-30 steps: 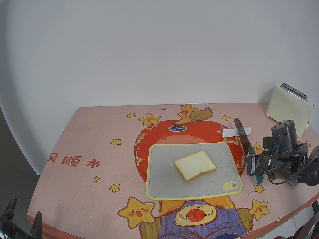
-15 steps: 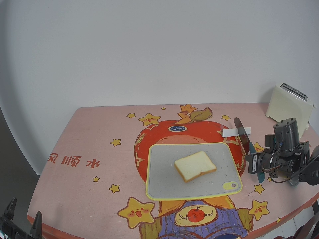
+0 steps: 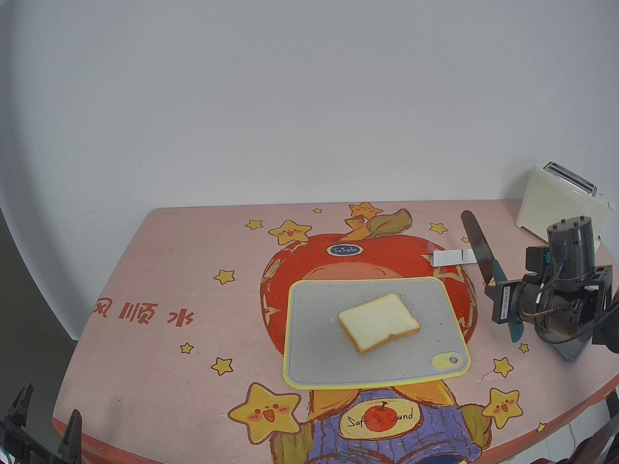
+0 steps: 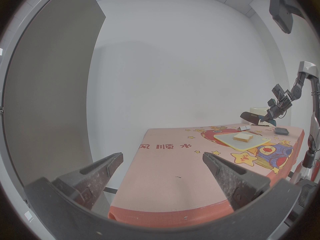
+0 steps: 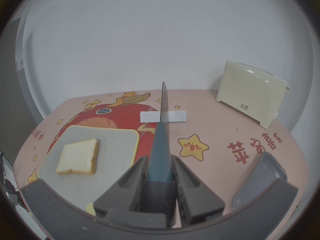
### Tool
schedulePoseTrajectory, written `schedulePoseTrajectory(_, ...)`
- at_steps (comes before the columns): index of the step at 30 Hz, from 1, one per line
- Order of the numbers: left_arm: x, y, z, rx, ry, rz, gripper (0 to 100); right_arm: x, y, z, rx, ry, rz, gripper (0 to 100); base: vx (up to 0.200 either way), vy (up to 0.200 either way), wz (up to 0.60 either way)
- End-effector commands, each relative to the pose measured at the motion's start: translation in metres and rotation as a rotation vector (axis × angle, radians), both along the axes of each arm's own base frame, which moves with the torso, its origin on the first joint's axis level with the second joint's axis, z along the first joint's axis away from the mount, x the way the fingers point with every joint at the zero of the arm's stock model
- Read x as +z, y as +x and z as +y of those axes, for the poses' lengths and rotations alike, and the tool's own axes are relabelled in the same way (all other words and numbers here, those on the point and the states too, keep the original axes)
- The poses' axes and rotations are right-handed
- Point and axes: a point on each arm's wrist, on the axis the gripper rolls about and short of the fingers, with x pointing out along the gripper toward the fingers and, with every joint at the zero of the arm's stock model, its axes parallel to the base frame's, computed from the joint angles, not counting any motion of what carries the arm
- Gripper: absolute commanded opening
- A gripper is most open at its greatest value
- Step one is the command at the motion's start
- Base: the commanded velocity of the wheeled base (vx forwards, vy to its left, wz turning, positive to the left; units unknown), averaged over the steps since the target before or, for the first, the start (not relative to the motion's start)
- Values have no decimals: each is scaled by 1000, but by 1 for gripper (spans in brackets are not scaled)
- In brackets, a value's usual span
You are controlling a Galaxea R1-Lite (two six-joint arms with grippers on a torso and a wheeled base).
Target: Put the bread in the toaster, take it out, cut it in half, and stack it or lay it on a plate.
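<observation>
My left hand point(image 4: 162, 157) hangs wide open off the table's point(image 3: 193, 304) near-left corner. The bread point(image 3: 378, 322) lies flat on the cutting board point(image 3: 316, 349). Just right of it, my right hand point(image 5: 159, 165) clamps the knife point(image 3: 478, 240), blade raised; the toaster point(image 3: 560, 211) stands behind.

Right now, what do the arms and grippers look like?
Right gripper: dark grey wedge-shaped fingers on a black body, with a grey cylindrical motor on top, loose black cables and a white printed label on its side. Left gripper: dark grey tapered fingers with rough inner pads. Right arm: silver-grey links.
</observation>
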Motion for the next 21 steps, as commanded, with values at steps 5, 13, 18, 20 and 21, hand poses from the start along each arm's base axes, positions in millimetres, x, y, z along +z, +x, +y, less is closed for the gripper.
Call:
schedulePoseTrajectory(5,-5,0,0,1,0,5,100,12,-4,-2,25,-7,-45,0,0,0,0)
schedulePoseTrajectory(13,-5,0,0,1,0,5,100,26,-8,-2,97,13,-81,0,0,0,0)
schedulePoseTrajectory(18,-5,0,0,1,0,5,100,27,-13,-1,159,0,-92,0,0,0,0)
schedulePoseTrajectory(20,-5,0,0,1,0,5,100,26,-14,-1,172,1,-88,0,0,0,0)
schedulePoseTrajectory(21,-5,0,0,1,0,5,100,26,-14,0,176,2,-86,0,0,0,0)
